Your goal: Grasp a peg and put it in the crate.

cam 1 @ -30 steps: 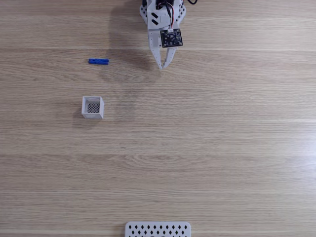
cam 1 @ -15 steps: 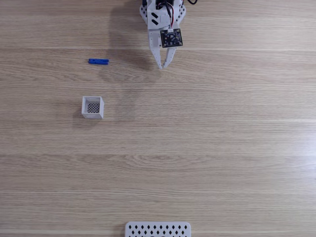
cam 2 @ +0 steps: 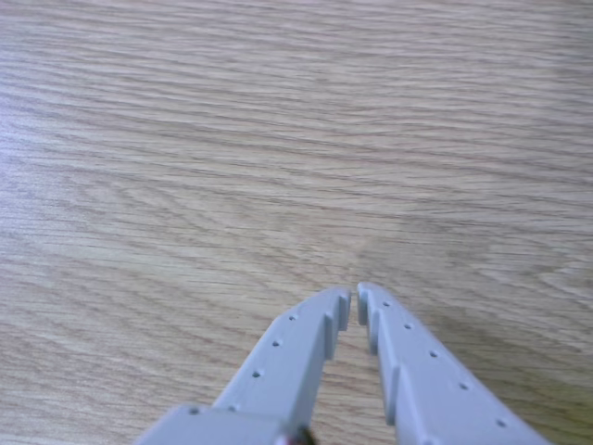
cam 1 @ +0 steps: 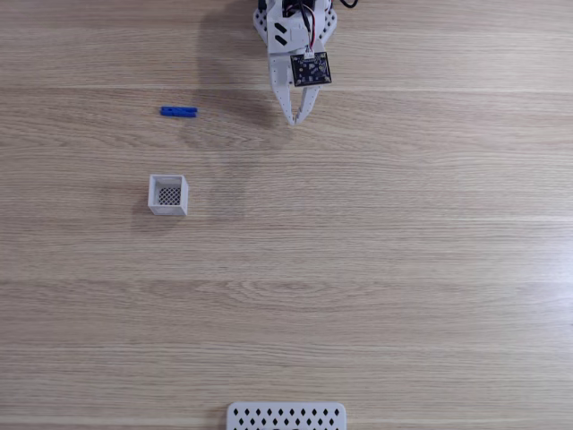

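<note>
The blue peg (cam 1: pixel 179 112) lies flat on the wooden table at the upper left of the fixed view. Below it stands the small white crate (cam 1: pixel 168 194), open-topped with a dark mesh bottom and nothing inside. My white gripper (cam 1: pixel 293 122) reaches down from the top edge, well to the right of the peg. Its fingertips meet, so it is shut with nothing held. In the other view the two grey fingers (cam 2: pixel 296 357) come together at the tips of the gripper (cam 2: pixel 354 298) over bare wood.
A wide flat white panel (cam 1: pixel 286 417) with diamond holes sits at the bottom edge of the fixed view. The wooden tabletop (cam 1: pixel 376 269) stretches open between it and the arm.
</note>
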{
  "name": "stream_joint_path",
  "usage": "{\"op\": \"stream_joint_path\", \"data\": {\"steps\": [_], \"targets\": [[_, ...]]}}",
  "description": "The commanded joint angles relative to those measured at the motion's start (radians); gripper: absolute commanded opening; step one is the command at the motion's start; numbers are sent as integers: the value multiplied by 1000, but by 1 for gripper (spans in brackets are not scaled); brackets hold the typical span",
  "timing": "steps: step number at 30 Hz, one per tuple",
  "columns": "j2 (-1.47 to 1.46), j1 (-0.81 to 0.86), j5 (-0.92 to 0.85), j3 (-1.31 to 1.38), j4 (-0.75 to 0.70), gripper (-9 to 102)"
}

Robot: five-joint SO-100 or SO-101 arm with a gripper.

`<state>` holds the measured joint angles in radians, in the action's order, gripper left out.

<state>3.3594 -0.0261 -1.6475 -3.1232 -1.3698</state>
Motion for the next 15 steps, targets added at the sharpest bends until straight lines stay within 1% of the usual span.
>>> {"op": "stream_joint_path", "data": {"steps": [1,7,11,15], "targets": [[-66,2,9,-5,25,-1],[-250,20,11,114,54,-1],[-403,121,11,261,40,-1],[-607,278,12,431,38,-1]]}}
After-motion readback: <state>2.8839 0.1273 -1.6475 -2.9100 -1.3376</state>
